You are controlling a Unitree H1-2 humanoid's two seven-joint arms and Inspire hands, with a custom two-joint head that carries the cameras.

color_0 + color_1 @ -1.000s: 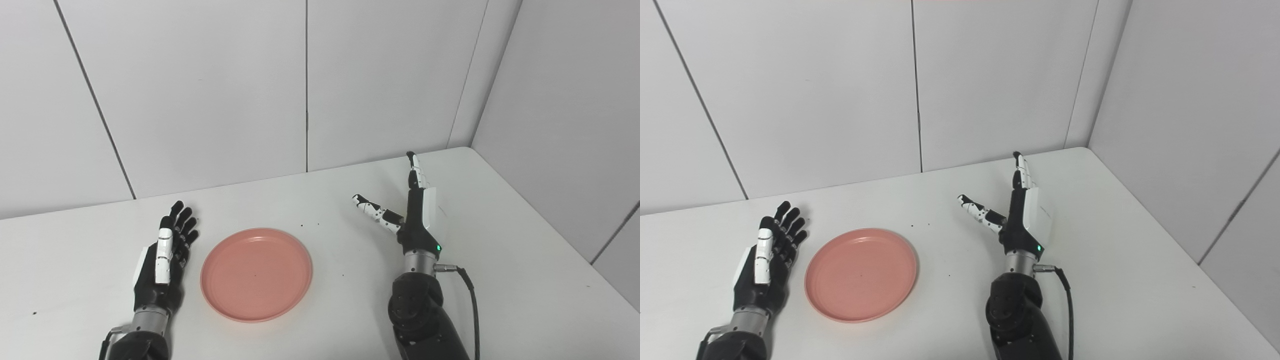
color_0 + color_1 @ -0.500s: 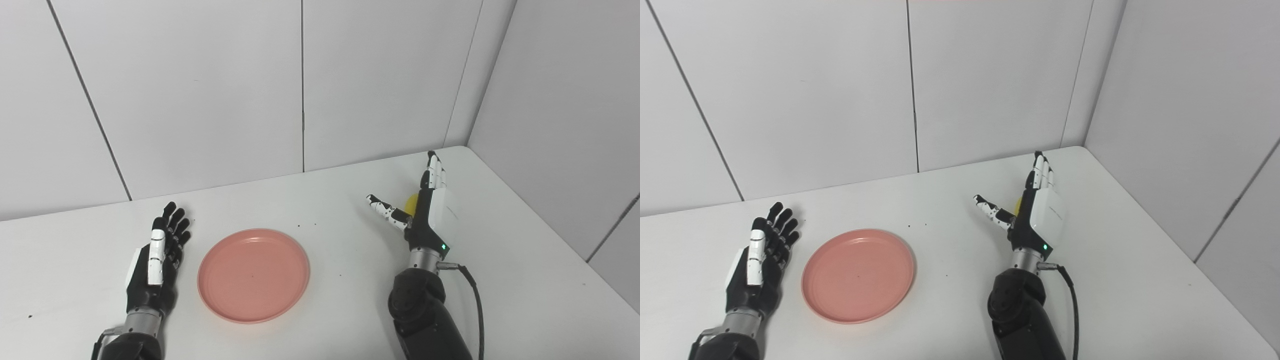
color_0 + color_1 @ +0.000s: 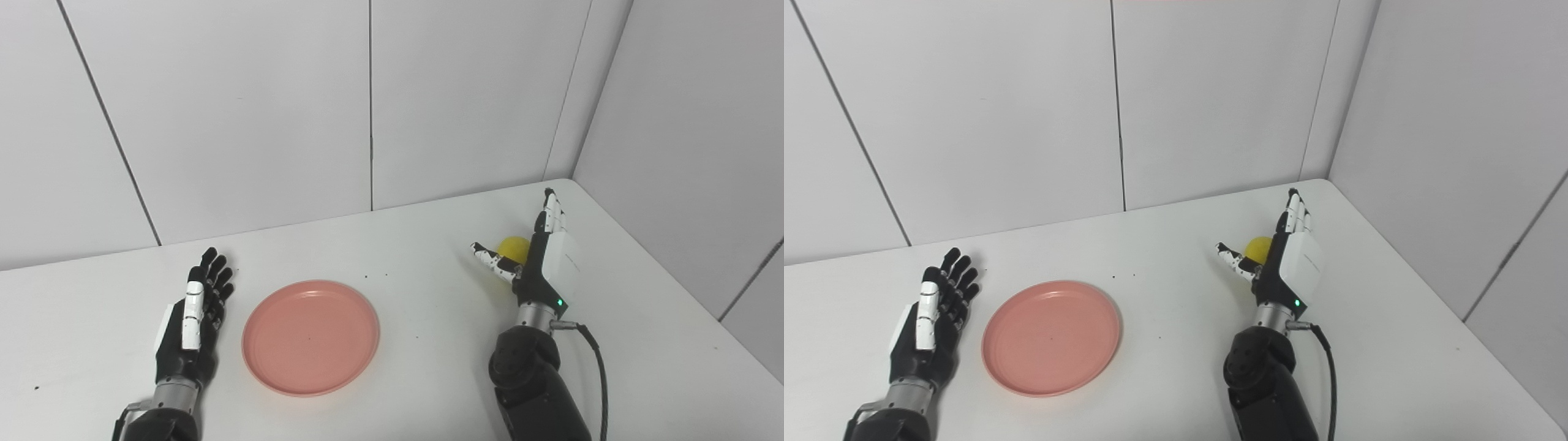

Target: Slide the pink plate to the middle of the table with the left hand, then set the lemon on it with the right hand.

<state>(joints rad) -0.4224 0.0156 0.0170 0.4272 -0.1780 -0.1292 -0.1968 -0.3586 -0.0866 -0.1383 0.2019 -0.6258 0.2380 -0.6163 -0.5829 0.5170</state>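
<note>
The right hand [image 3: 542, 263] stands edge-up over the table, its straight fingers [image 3: 551, 211] pointing toward the back wall and its thumb [image 3: 493, 260] spread out to the side; it holds nothing. Its shell is black with glossy white plates on the back, and a small green light shows near the wrist. The lemon [image 3: 513, 247], a smooth round yellow shape, sits in the crook between thumb and fingers, partly hidden behind them; whether the hand touches it cannot be told. A black cable loops from the wrist along the dark, rounded forearm.

The left hand [image 3: 193, 321] rests near the table's left side, fingers extended and slightly fanned, empty, of the same black and white build. Just beside it, apart from the fingers, lies the pink plate [image 3: 310, 335], a round, shallow, matte dish with a raised rim. The table [image 3: 422, 361] is smooth white with scattered dark specks, backed by plain white wall panels [image 3: 245, 110].
</note>
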